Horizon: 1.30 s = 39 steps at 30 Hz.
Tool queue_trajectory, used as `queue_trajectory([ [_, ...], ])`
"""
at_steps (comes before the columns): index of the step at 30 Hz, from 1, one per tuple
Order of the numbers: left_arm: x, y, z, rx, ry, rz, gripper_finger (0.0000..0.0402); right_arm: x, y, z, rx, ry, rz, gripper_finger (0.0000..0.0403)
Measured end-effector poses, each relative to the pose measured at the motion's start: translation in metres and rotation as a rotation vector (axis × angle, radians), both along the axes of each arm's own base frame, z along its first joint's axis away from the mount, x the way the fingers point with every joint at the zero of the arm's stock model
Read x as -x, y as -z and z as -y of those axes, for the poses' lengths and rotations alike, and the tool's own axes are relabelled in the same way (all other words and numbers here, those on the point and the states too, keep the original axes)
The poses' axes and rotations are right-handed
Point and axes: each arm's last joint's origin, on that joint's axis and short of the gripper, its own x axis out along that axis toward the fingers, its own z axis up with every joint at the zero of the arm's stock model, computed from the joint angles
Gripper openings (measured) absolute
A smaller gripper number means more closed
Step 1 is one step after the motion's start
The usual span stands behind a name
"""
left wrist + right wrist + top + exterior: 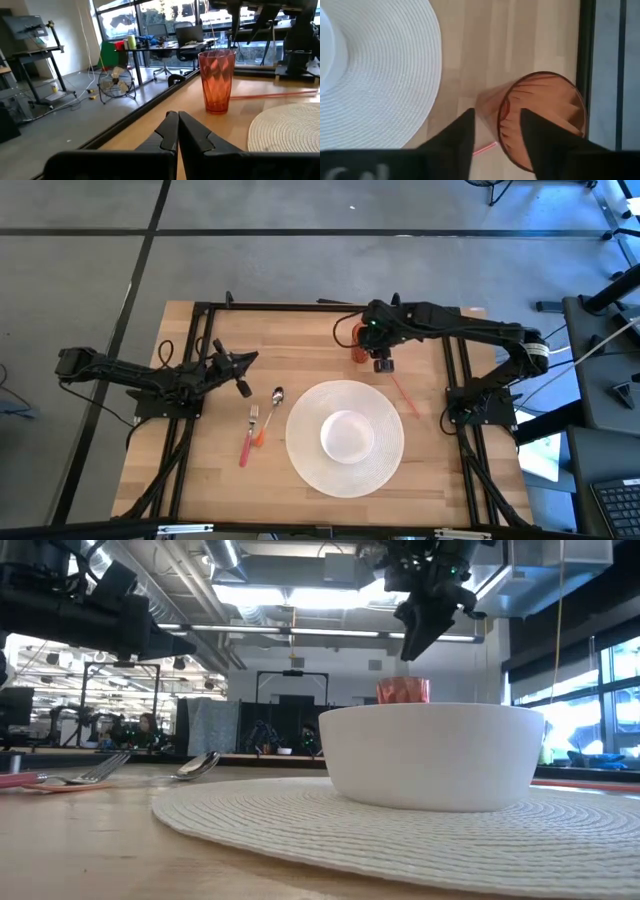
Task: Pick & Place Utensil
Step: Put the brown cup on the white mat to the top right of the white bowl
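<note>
A ribbed orange cup (pixel 357 340) stands upright on the table's far side, also seen in the right wrist view (pixel 542 120) and the low view (pixel 403 690). My right gripper (pixel 497 132) hangs open above it (pixel 412 645), one finger over the cup's mouth and one outside its wall, touching nothing. A thin pink straw (pixel 405 395) lies flat on the wood to the right of the cup. A spoon (pixel 275 402) and a fork (pixel 250 430) lie left of the placemat. My left gripper (pixel 240 372) is shut, hovering at the table's left (pixel 177 132).
A round white woven placemat (pixel 300 465) carries a white bowl (pixel 347 435) at the table's middle, near side. Black frame rails (pixel 455 370) run along both sides of the wooden top. Bare wood lies between the cup and the placemat.
</note>
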Motion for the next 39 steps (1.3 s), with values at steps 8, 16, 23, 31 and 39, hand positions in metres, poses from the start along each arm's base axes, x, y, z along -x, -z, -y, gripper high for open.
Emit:
queue_trajectory([
  [8, 0.000, 0.000, 0.000, -0.001, 0.000, -0.005, 0.0006, -0.001, 0.009, 0.007, -0.009, -0.004, -0.064, 0.0239],
  [16, 0.000, 0.000, 0.000, -0.001, 0.000, -0.005, 0.0006, -0.009, 0.028, 0.022, -0.032, 0.034, -0.125, 0.0224],
  [23, 0.000, 0.000, 0.000, -0.001, 0.000, -0.005, 0.0006, -0.016, 0.044, 0.032, -0.059, 0.055, -0.173, 0.0186],
  [31, 0.000, 0.001, 0.000, 0.017, 0.000, 0.006, 0.0006, -0.017, 0.051, 0.034, -0.043, 0.060, -0.221, 0.0053],
  [39, 0.000, 0.001, 0.000, 0.018, 0.017, 0.006, 0.0006, -0.001, 0.024, 0.017, -0.025, 0.047, -0.170, 0.0020],
])
